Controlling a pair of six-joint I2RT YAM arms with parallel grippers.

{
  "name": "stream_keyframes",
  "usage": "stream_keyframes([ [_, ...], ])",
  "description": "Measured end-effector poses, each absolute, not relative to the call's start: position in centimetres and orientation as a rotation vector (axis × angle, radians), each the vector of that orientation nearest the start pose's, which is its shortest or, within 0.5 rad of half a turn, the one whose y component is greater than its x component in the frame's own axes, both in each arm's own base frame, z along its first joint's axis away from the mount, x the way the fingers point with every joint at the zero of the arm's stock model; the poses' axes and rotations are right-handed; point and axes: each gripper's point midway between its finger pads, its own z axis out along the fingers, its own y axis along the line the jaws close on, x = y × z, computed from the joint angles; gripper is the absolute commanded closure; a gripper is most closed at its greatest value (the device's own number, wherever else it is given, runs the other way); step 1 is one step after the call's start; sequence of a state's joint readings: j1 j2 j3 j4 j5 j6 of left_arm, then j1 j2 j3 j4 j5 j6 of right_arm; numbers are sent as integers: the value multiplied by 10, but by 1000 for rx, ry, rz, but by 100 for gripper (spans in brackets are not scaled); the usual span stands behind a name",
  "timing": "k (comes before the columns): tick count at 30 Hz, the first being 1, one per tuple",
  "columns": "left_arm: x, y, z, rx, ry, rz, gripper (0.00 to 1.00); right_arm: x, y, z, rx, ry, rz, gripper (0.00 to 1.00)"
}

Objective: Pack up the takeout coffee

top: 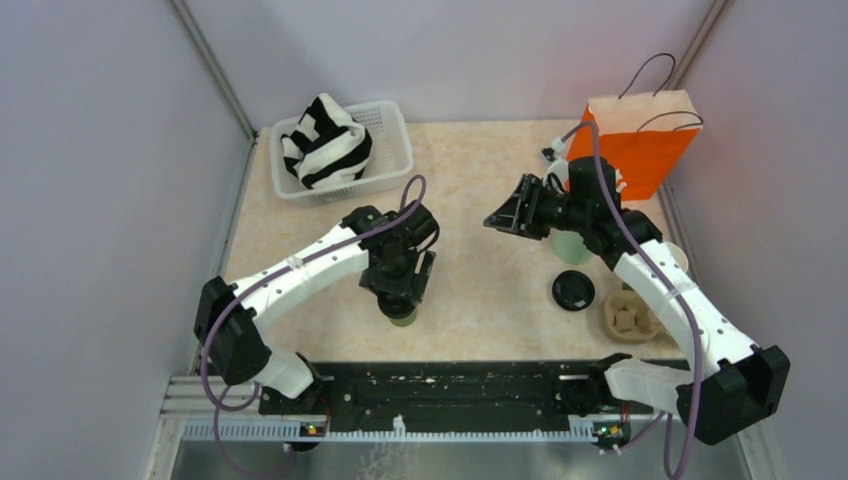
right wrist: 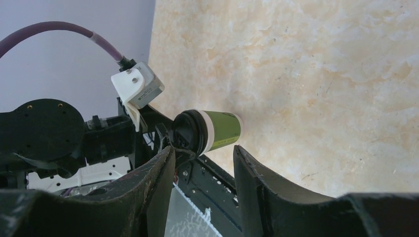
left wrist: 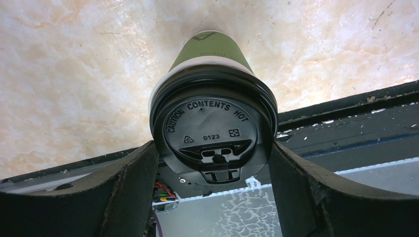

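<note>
Left tool (left wrist: 211, 145): fingers set wide, one on each side of the black lid's rim and close against it. Whether they press on it cannot be told.
Green cup (left wrist: 210, 54): directly below the left tool, standing upright on the desk. Tapered paper wall, matt dark green, with a pale band under the rim.
Black lid (left wrist: 212, 126): seated on the green cup, between the left tool's fingertips. Round moulded plastic with a slight gloss, raised lettering "CAUTION CONTENTS HOT" and a sip slot.
Right tool (right wrist: 203, 153): fingers part-way apart with nothing between them. It is held above the desk, pointing towards the left tool and well apart from it.
Black disc (top: 573, 290): flat, on the near side of the right tool's fingers and beside its forearm. Round, ringed and lid-like; it lies straight on the desk, with no cup beneath.
Pulp carrier (top: 625, 318): just beyond the black disc from the right tool. Beige moulded fibre with rounded wells.
Orange bag (top: 640, 150): behind the right tool's wrist. Upright, creased paper, open top, thin dark cord handles.
Basket (top: 385, 125): beyond the left tool. White plastic lattice, rectangular.
Cloth (top: 325, 145): bunched in the basket. Soft, with black and white stripes.
Desk (top: 480, 300): cream marbled surface, smooth.
</note>
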State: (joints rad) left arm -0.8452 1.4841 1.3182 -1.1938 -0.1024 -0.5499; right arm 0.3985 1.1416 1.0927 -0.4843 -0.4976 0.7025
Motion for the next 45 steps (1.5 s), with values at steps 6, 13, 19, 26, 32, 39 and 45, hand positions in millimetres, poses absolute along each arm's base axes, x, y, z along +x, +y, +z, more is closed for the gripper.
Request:
stream_keyframes([
  [6,174,-202,142,414,2883,-84,17,260,226,266,16,2255,1154,53],
  [13,176,-201,136,419,2891,-49,16,260,226,265,16,2255,1154,53],
  [19,178,-199,135,417,2887,-28,15,260,226,263,18,2261,1152,53],
  [26,178,-199,135,416,2888,-28,14,259,226,260,21,2267,1151,53],
  [32,178,-198,137,411,2889,-22,13,258,225,258,21,2271,1151,53],
  [39,177,-198,137,410,2891,-20,9,258,226,258,20,2272,1152,52],
  [45,176,-199,137,411,2897,-31,2,257,226,259,12,2272,1158,52],
])
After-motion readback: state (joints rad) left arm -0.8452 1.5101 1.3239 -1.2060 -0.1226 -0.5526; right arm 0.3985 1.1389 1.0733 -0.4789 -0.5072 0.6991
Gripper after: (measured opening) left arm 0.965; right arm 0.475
